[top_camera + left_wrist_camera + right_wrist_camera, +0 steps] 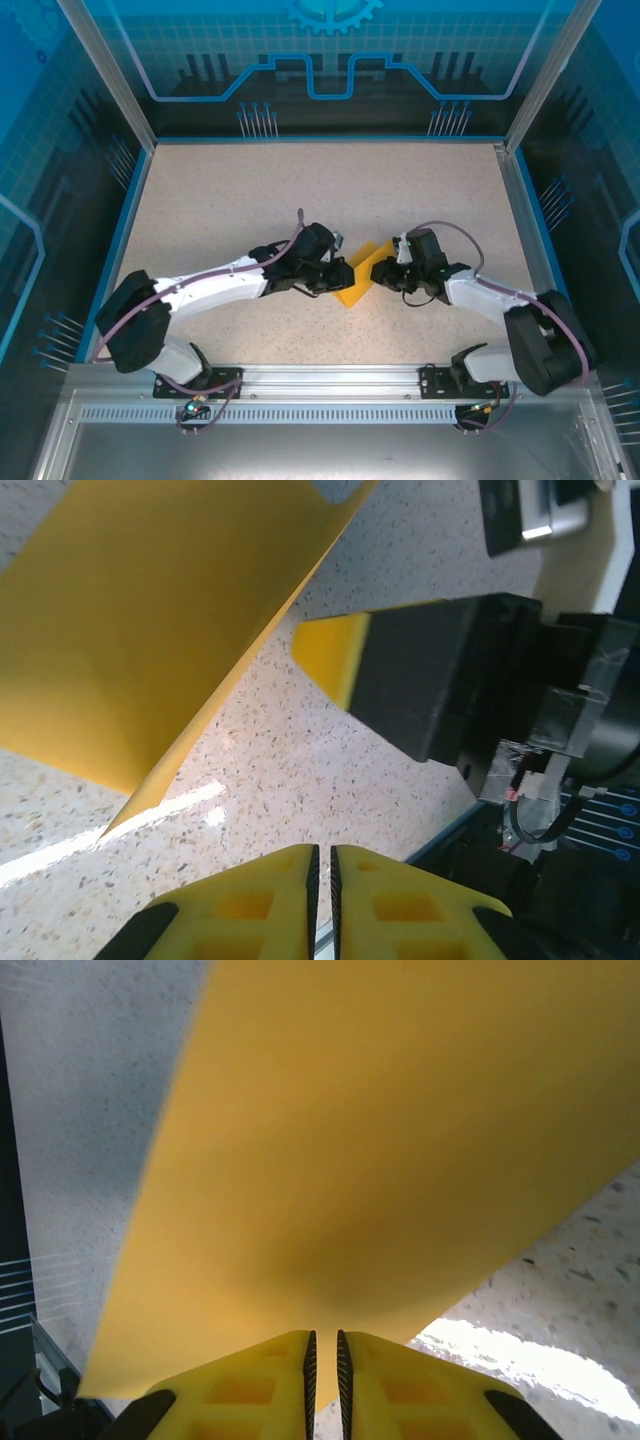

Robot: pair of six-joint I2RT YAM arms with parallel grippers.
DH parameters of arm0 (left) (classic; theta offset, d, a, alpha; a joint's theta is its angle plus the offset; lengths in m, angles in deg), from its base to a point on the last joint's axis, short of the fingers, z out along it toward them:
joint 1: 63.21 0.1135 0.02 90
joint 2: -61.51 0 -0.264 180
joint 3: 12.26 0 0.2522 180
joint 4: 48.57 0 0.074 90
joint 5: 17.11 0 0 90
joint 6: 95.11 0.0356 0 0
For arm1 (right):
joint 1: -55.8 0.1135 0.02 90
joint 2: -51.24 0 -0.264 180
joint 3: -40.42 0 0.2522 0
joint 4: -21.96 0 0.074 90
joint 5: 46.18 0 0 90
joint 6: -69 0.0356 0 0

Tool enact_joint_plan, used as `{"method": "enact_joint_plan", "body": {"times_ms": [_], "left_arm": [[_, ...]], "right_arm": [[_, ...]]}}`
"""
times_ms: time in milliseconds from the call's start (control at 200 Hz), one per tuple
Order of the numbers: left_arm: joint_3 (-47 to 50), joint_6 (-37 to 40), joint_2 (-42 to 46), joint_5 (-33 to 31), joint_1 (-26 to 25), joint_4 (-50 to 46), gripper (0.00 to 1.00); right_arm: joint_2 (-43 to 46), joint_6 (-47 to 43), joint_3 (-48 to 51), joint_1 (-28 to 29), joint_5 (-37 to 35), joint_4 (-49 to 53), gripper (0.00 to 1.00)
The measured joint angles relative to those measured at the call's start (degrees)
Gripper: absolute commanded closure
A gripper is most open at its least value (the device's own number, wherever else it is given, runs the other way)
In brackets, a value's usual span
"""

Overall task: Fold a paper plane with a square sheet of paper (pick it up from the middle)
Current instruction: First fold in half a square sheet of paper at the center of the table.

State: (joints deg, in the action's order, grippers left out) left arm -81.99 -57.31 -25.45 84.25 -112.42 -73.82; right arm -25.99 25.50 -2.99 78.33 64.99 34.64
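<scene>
The square sheet of paper [357, 284] is orange-yellow and bent, standing partly raised off the table between my two grippers. My right gripper [384, 266] is at its right side. In the right wrist view the sheet [380, 1150] rises broad and close, and a strip of it runs down between the jaws of the right gripper [324, 1333], which is closing on it. My left gripper [338, 268] is at the sheet's left side. In the left wrist view its jaws [322, 848] are closing with only table behind the slit, and the paper [150, 630] hangs up to the left.
The speckled table [250, 200] is bounded by a blue rim and glass walls. In the left wrist view the right gripper's yellow fingertip [335, 658] and black body [450, 675] stand close ahead on the right.
</scene>
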Motion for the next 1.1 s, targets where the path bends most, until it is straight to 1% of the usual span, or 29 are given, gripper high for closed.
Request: {"method": "enact_joint_plan", "body": {"times_ms": [145,295,580,935,1101], "left_arm": [[-3.2,0.1,-6.4,0.0,-0.8,-1.2,0.88],[-4.7,0.6,-11.1,-0.9,-0.9,-3.3,0.89],[-6.4,1.3,-17.5,-2.2,-0.9,-3.3,0.92],[-6.6,1.3,-20.2,-3.4,-0.9,-2.4,0.95],[-6.6,1.1,-20.9,-3.7,-0.9,-2.6,0.95]], "right_arm": [[-8.2,0.4,-2.4,1.9,1.8,-3.5,0.88],[-11.6,0.6,-2.9,2.2,2.0,-5.7,0.88],[-12.5,0.5,-2.9,2.2,2.1,-6.0,0.9],[-13.2,0.3,-2.9,2.1,2.3,-6.3,0.92],[-11.6,-0.1,-2.0,1.9,2.8,-6.3,0.92]]}}
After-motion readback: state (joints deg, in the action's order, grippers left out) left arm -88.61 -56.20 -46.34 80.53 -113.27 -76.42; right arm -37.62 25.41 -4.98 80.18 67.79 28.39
